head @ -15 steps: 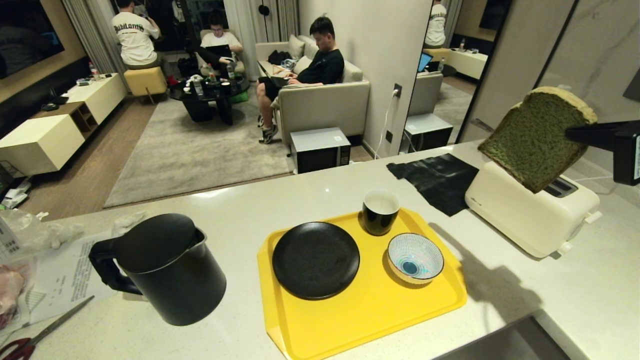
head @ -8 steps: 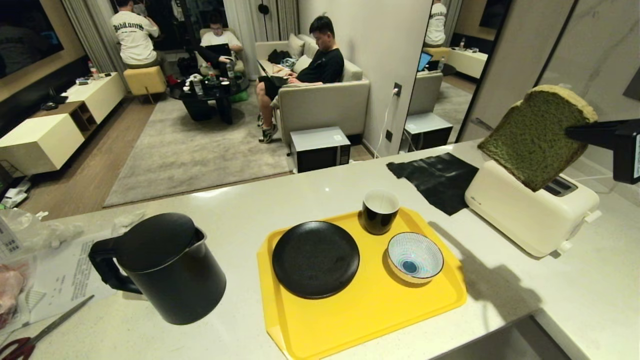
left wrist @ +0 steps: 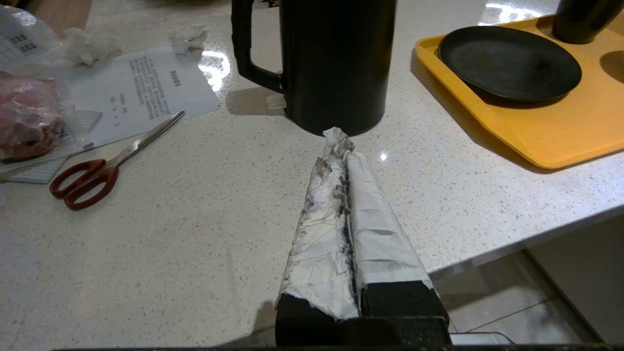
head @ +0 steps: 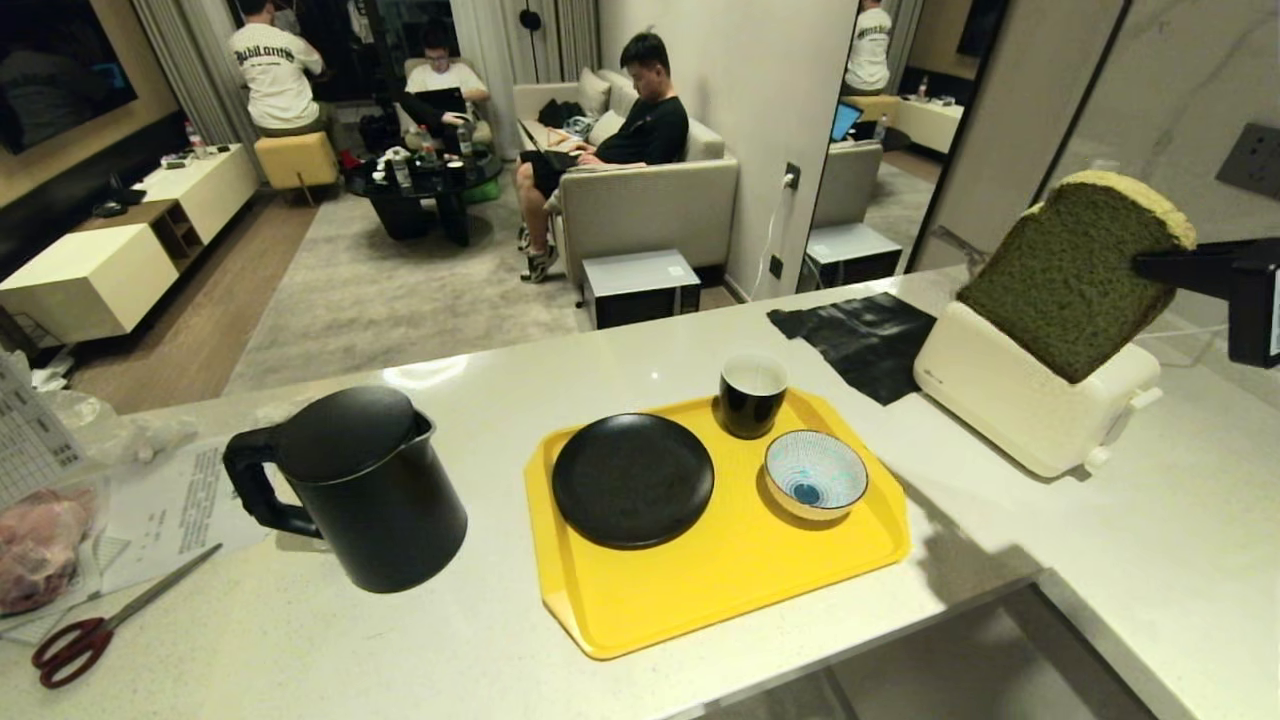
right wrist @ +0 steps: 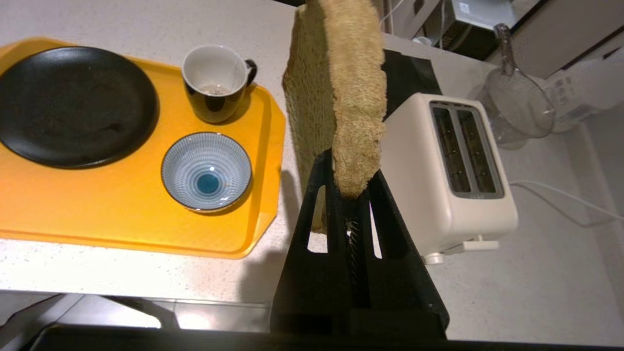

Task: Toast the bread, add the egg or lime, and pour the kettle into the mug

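The bread (head: pixel 1065 285), a thick green slice with a tan crust, hangs tilted in the air above the cream toaster (head: pixel 1010 395). My right gripper (head: pixel 1150 268) is shut on its upper right edge. The right wrist view shows the crust (right wrist: pixel 341 97) pinched between the black fingers (right wrist: pixel 385 204), with the toaster's two slots (right wrist: pixel 465 148) beside it. The black kettle (head: pixel 370 495) stands on the counter at the left. The black mug (head: pixel 752 395) stands on the yellow tray (head: pixel 720 600). My left gripper (left wrist: pixel 336 139), taped white, is shut and empty, low before the kettle (left wrist: pixel 336 63). The egg and lime are out of view.
On the tray are a black plate (head: pixel 632 480) and a blue-striped bowl (head: pixel 815 475). Red-handled scissors (head: pixel 90 630), papers and a plastic bag lie at the left. A black cloth (head: pixel 860 335) lies left of the toaster. People sit in the room beyond the counter.
The whole head picture has shifted, so the camera has moved; the counter's front edge shows more. The bread stays in my right gripper, still above the toaster.
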Controlling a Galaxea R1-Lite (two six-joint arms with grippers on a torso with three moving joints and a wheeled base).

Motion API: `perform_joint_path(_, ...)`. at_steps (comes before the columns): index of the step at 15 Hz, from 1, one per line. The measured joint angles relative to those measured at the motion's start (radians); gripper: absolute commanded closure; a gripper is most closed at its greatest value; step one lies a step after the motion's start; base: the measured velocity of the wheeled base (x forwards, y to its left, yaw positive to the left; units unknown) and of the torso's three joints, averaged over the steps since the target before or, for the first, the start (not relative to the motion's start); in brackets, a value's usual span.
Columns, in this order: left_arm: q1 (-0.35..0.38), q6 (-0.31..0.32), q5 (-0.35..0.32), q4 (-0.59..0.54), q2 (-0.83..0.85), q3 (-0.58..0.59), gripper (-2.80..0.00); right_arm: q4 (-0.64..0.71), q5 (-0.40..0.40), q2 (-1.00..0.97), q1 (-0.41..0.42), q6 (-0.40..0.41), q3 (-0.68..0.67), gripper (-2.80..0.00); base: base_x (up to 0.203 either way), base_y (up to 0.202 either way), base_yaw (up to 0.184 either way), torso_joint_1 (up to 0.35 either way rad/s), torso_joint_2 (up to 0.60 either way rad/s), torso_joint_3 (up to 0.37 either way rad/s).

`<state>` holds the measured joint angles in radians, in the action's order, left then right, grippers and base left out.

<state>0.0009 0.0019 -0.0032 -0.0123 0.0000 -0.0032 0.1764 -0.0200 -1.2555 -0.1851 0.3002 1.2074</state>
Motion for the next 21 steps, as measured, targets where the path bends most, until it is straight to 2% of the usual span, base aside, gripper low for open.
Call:
perform_joint_path(14,0.000,-0.001,0.000,0.000,0.000,0.000,0.00,0.003,-0.009,0.010,0.000,0.007,-0.037,0.00,0.000,0.000,0.000,0.000,0.00,0.000)
perform_joint_path(17,0.000,-0.001,0.000,0.000,0.000,0.000,0.00,0.003,-0.077,0.017,-0.001,0.010,-0.053,0.00,0.000,0.000,0.000,0.000,0.00,0.000)
perform_joint_path(21,0.000,0.000,0.000,0.000,0.000,0.000,0.00,-0.001,-0.086,0.019,-0.002,0.009,-0.057,0.00,0.000,0.000,0.000,0.000,0.00,0.000)
